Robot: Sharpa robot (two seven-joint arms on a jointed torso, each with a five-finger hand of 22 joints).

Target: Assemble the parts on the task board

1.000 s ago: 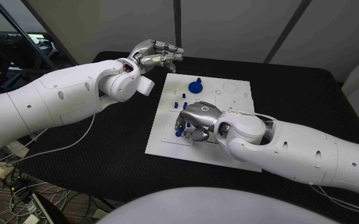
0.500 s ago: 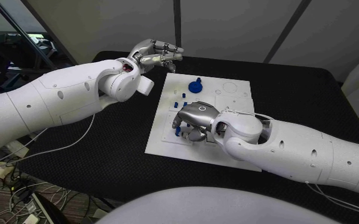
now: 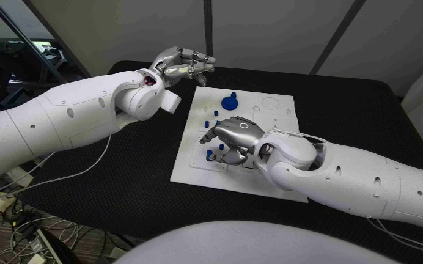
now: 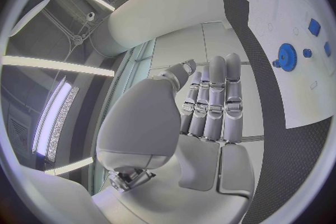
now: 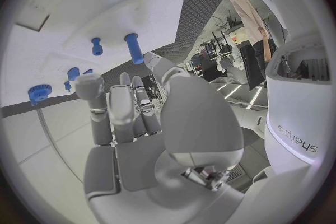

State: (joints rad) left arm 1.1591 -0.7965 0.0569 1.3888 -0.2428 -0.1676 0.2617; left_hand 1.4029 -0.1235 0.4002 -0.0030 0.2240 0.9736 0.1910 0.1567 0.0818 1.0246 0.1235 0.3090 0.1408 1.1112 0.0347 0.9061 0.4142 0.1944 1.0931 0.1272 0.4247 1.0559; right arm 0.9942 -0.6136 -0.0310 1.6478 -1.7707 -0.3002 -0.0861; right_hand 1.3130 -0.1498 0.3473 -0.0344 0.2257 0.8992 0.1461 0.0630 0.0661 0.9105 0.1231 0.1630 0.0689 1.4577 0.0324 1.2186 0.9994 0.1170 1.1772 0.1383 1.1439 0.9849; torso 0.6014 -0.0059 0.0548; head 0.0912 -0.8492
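The white task board (image 3: 195, 171) lies in the middle of the black table. A blue gear (image 3: 230, 101) sits near its far edge, and small blue pegs (image 3: 209, 123) stand below it. My right hand (image 3: 231, 139) hovers low over the board's left half with fingers spread and nothing in its grip. In the right wrist view a long blue peg (image 5: 134, 48) stands just past the thumb tip, with a short peg (image 5: 97, 46) and the gear (image 5: 40, 93) nearby. My left hand (image 3: 185, 65) hangs above the board's far left corner, fingers side by side, empty.
Another blue peg (image 3: 209, 153) stands by the board's left edge under the right hand's fingers. The left wrist view shows the gear (image 4: 287, 57) and small blue pieces (image 4: 314, 27) on the board (image 4: 280, 5). Black table surrounds the board.
The right hand's fingers have spread out toward the board's left edge and the hand has lifted slightly. The left arm has stayed still.
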